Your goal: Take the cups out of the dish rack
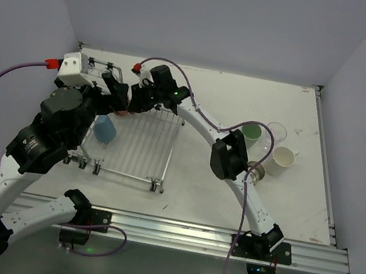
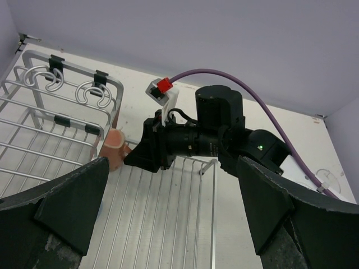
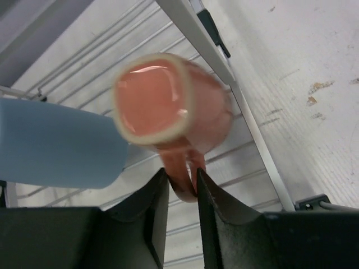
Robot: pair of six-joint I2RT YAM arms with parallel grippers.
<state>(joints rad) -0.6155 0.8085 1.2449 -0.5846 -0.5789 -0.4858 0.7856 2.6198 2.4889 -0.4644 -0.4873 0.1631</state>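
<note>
My right gripper is shut on the handle of a pink cup with a cream rim, held at the far left of the dish rack; the cup looks blurred. It also shows in the top view and the left wrist view. A blue cup lies on its side in the rack just beside it, also seen from above. My left gripper is wide open and empty above the rack's flat wires, facing the right gripper.
On the table right of the rack stand a pale green cup, a clear cup and a white cup; another cup is partly hidden by the right arm. The rack's raised basket end is at the far left.
</note>
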